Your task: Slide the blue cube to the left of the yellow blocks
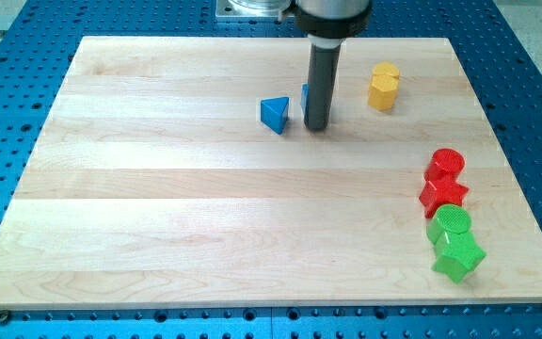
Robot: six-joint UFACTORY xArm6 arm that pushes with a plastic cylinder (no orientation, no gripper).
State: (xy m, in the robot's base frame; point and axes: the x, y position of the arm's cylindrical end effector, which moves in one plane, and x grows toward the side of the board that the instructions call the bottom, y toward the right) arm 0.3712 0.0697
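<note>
Standing against the blue cube [305, 96], my tip [316, 127] hides most of it.
Its facing and long axis can't be told; the yellow block [383, 86] sits to its right; I carry no gripper.

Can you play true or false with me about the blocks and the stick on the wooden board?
1. A blue triangular block lies to the view's left of my tip. True.
2. The yellow block sits at the view's bottom. False: it is near the top, right of the rod.
3. A second blue block peeks out from behind the rod. True.
4. The red blocks are below the green blocks. False: red is above green, at the right.
</note>
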